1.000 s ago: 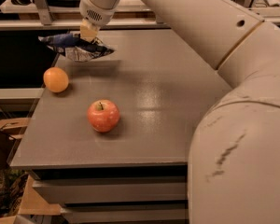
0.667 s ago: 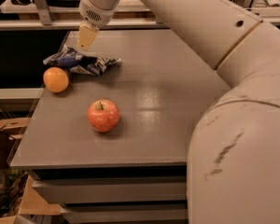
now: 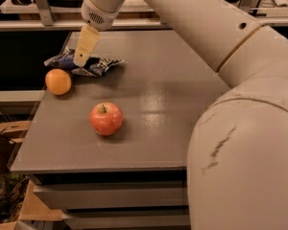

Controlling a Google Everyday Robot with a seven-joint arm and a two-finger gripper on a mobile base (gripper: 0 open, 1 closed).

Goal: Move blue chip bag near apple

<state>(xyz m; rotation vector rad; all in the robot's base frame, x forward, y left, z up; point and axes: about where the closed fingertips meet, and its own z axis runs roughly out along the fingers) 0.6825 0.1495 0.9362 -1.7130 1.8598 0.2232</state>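
The blue chip bag (image 3: pixel 89 65) lies crumpled on the grey table (image 3: pixel 173 104) at its far left. The red apple (image 3: pixel 106 119) stands nearer the front, well apart from the bag. My gripper (image 3: pixel 84 49) reaches down from the arm at the top, and its tip is right over the bag's middle, well above the foil.
A plain orange fruit (image 3: pixel 58 81) sits at the table's left edge, just in front of the bag. My large white arm (image 3: pixel 240 128) fills the right side. Shelving and a rail run behind the table, and cardboard boxes (image 3: pixel 5 128) stand on the floor at the left.
The bag was held up off the table a second ago. It has since come down and now rests flat by the orange. The gripper has not lowered with it.
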